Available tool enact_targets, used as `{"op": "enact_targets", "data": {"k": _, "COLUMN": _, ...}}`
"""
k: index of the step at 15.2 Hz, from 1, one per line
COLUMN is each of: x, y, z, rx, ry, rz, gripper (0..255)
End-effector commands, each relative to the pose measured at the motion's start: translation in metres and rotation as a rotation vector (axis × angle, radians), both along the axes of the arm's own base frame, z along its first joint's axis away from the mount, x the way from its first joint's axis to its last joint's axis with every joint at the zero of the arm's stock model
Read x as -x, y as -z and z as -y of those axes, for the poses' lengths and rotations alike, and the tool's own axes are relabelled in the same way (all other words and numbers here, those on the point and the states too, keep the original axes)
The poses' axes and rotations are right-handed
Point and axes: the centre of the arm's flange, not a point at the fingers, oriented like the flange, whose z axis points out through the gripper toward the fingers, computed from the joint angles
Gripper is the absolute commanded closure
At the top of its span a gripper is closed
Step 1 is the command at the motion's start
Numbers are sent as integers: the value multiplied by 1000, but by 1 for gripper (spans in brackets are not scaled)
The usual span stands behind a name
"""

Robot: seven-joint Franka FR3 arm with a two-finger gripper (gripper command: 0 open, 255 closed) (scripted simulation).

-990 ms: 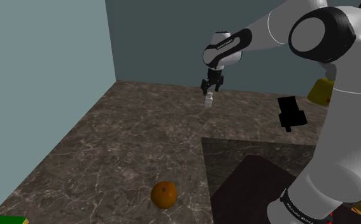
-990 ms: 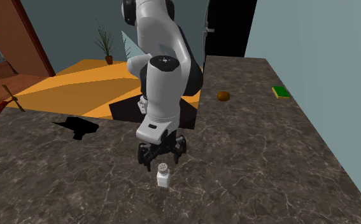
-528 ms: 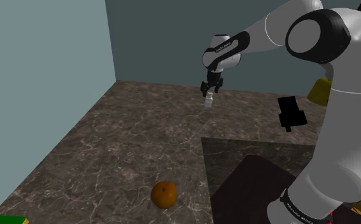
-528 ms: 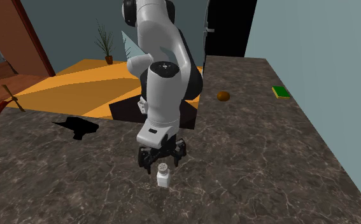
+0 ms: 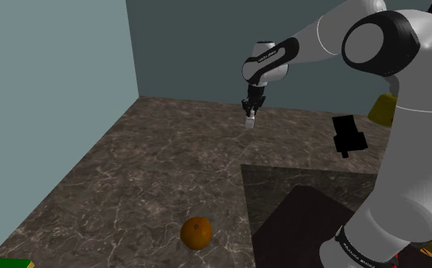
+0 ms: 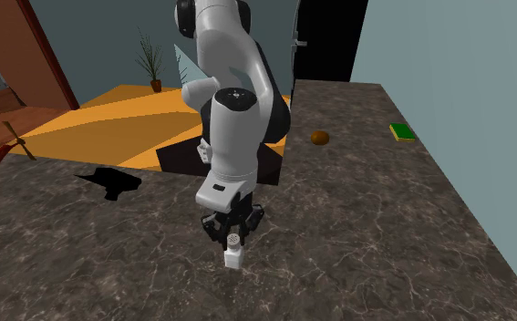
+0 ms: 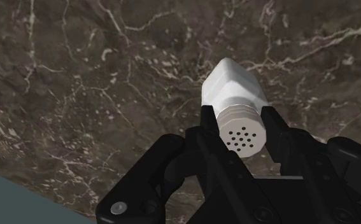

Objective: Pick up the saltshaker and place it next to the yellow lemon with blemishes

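Here the gripper has closed in on the saltshaker. In the wrist view its two black fingers press against either side of the shaker's perforated grey cap, with no gap showing between pad and cap. They stand only as far apart as the cap is wide. The shaker's white body points away from the hand toward the dark veined stone counter.

In the second exterior view the gripper points straight down from the white arm, wrapped around the top of the saltshaker. The shaker is upright, and its white lower part shows just below the fingertips. Its base looks to be at the counter surface, though I cannot tell whether it rests there or is just clear of it.

The shoulder view puts the gripper and the saltshaker near the counter's far end, close to the blue-grey back wall.

The orange-coloured fruit lies well apart from the shaker, toward the near end of the counter in the shoulder view. In the second exterior view the fruit sits beyond the arm, and a green book lies further toward that view's right, by the wall. The shoulder view shows the book at its lower left corner.
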Motion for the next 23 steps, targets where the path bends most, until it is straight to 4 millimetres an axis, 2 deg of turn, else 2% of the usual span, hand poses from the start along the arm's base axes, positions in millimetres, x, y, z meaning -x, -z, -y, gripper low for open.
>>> {"op": "enact_targets", "data": {"k": 1, "x": 0, "y": 0, "z": 0, "rx": 0, "ry": 0, "rz": -1, "gripper": 255}}
{"op": "enact_targets", "data": {"k": 5, "x": 0, "y": 0, "z": 0, "rx": 0, "ry": 0, "rz": -1, "gripper": 255}}
{"op": "enact_targets", "data": {"k": 23, "x": 0, "y": -95, "z": 0, "rx": 0, "ry": 0, "rz": -1, "gripper": 255}}
